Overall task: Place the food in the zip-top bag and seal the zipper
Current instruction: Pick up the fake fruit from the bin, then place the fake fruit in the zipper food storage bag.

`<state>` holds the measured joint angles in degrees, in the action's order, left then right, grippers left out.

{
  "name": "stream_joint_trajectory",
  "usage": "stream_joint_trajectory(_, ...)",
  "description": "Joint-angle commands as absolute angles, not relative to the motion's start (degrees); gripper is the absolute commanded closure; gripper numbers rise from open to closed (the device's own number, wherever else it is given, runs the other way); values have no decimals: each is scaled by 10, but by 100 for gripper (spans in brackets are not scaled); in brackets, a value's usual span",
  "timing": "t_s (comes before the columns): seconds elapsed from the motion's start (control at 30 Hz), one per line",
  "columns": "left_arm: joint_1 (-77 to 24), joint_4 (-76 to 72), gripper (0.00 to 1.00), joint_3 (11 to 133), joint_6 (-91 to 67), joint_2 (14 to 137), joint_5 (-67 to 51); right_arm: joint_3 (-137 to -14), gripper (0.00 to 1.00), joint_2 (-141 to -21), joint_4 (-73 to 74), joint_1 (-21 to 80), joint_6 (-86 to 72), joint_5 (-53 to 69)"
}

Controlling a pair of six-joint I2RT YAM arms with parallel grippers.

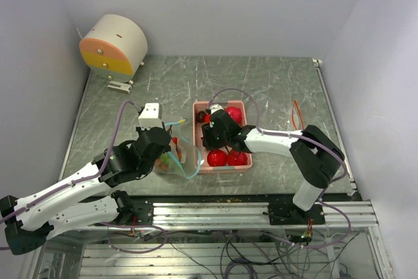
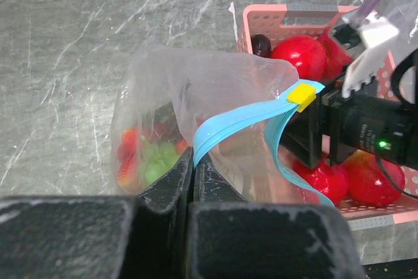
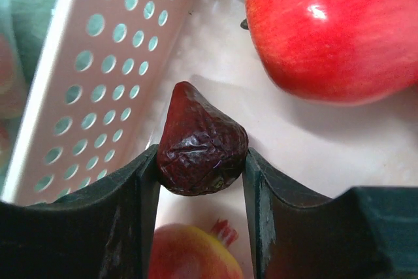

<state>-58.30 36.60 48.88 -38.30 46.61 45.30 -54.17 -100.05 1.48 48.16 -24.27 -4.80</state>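
The worktop is dull grey and scratched. The tray is matt pink perforated plastic. Toward its 12 o'clock end, the red apple is smooth and glossy, and the dark brown fruit is wrinkled and faintly shiny. The bag is clear crinkled film.

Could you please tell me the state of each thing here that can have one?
Bag: open, some food inside.
Zipper: unsealed.
Left gripper: shut on bag rim.
Right gripper: shut on dark fruit in tray.
Tray: holds red fruits.
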Motion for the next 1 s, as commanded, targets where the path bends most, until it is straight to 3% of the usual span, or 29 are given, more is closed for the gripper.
stream_joint_trajectory(0.0, -581, 355, 93, 487, -389, 463, 451, -530, 65, -920, 14, 479, -234, -67)
stream_joint_trajectory(0.13, -580, 352, 93, 482, -390, 463, 449, -501, 65, -803, 0, 479, -227, -33)
stream_joint_trajectory(0.3, -579, 353, 93, 481, -395, 474, 451, -479, 64, -693, -17, 485, -215, 117)
stream_joint_trajectory(0.5, -577, 340, 93, 479, -398, 493, 446, -456, 63, -638, -79, 537, -214, 254)
stream_joint_trajectory(0.7, -577, 332, 93, 488, -397, 511, 431, -463, 63, -705, -108, 593, -216, 241)
stream_joint_trajectory(0.97, -577, 351, 93, 490, -401, 490, 430, -472, 61, -774, -91, 591, -249, 46)
